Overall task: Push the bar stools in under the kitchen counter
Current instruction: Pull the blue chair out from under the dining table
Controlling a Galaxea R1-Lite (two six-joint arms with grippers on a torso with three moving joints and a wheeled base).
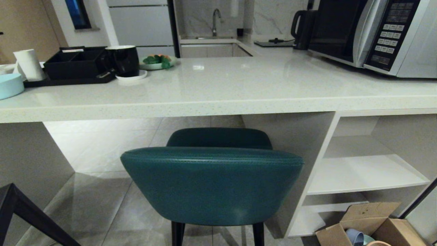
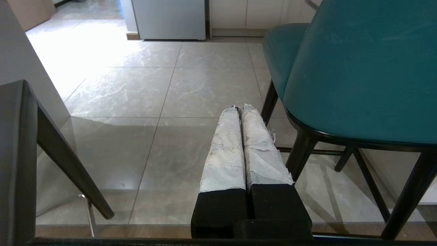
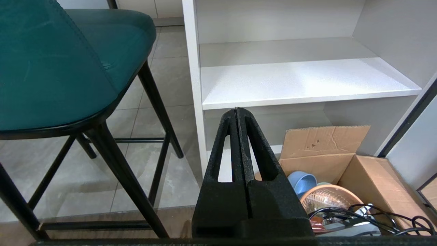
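Observation:
The teal bar stool (image 1: 211, 184) stands right in front of me with its back toward me. Its seat reaches partly under the off-white kitchen counter (image 1: 239, 85). An edge of the dark grey bar stool (image 1: 20, 212) shows at the lower left. Neither arm appears in the head view. My left gripper (image 2: 240, 107), its fingers wrapped in white tape, is shut and empty, low beside the teal stool (image 2: 358, 68), with the dark grey stool (image 2: 20, 153) on its other side. My right gripper (image 3: 236, 110) is shut and empty, between the teal stool (image 3: 51, 68) and the counter's shelving.
White open shelving (image 1: 368, 171) sits under the counter's right part, with an open cardboard box (image 3: 341, 150) of bowls and cables on the floor. On the counter are a microwave (image 1: 375, 30), a black mug (image 1: 123, 59) and a black tray (image 1: 71, 65). Grey floor tiles (image 2: 153, 102) lie under the counter.

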